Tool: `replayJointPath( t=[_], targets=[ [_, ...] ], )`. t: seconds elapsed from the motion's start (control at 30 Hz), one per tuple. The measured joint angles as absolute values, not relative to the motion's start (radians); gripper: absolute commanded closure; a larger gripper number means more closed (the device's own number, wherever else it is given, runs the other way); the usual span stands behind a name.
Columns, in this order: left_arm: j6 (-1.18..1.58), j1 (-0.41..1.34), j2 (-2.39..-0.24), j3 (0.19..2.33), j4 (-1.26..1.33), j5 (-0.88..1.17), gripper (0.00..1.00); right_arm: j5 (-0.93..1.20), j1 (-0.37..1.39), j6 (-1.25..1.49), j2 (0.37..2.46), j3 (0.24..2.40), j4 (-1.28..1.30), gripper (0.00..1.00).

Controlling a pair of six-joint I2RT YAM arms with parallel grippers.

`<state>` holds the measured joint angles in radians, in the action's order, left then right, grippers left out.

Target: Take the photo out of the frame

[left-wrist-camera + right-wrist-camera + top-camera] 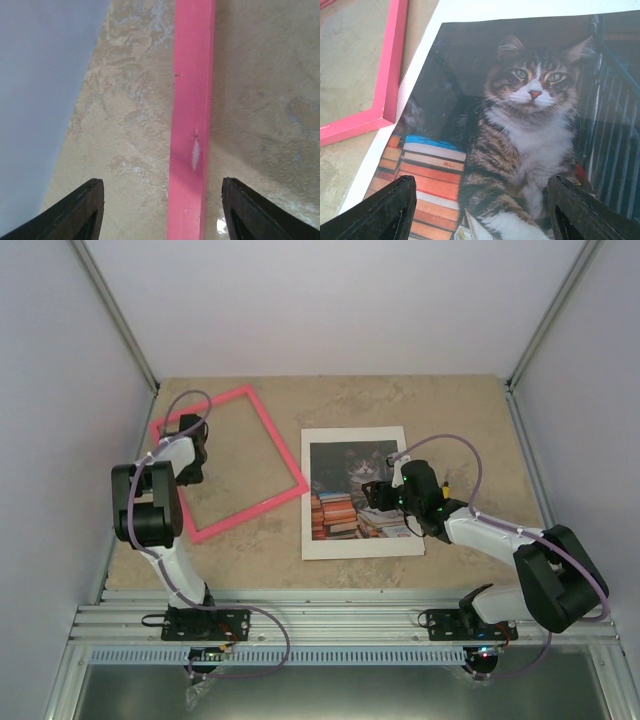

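Note:
The pink frame lies flat and empty on the left of the table, the tabletop showing through it. The photo, a tabby cat among orange and blue books with a white border, lies flat to its right, outside the frame. My left gripper is open over the frame's left rail, a finger on each side, not touching. My right gripper is open just above the middle of the photo. A corner of the frame shows in the right wrist view.
The beige stone-patterned tabletop is enclosed by white walls. The left wall stands close beside my left gripper. An aluminium rail runs along the near edge.

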<state>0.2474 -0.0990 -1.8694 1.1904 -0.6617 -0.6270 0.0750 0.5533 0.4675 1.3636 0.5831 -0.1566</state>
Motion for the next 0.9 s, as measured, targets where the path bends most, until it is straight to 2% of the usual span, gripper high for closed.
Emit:
replayJointPath(
  t=[0.27, 0.47, 0.7, 0.9],
  targets=[
    [0.345, -0.065, -1.745, 1.213, -0.704, -0.488, 0.21, 0.066, 0.553, 0.466, 1.364, 0.583, -0.156, 0.23],
    [0.454, 0.108, -1.640, 1.240, -0.665, -0.318, 0.18, 0.044, 0.553, 0.464, 1.365, 0.583, -0.152, 0.18],
    [0.573, 0.333, -1.679, 1.258, -0.555, -0.137, 0.15, 0.029, 0.553, 0.462, 1.365, 0.583, -0.142, 0.11],
    [0.646, 0.438, -1.817, 1.340, -0.464, -0.042, 0.14, 0.003, 0.553, 0.458, 1.365, 0.584, -0.134, 0.03]
  ],
)
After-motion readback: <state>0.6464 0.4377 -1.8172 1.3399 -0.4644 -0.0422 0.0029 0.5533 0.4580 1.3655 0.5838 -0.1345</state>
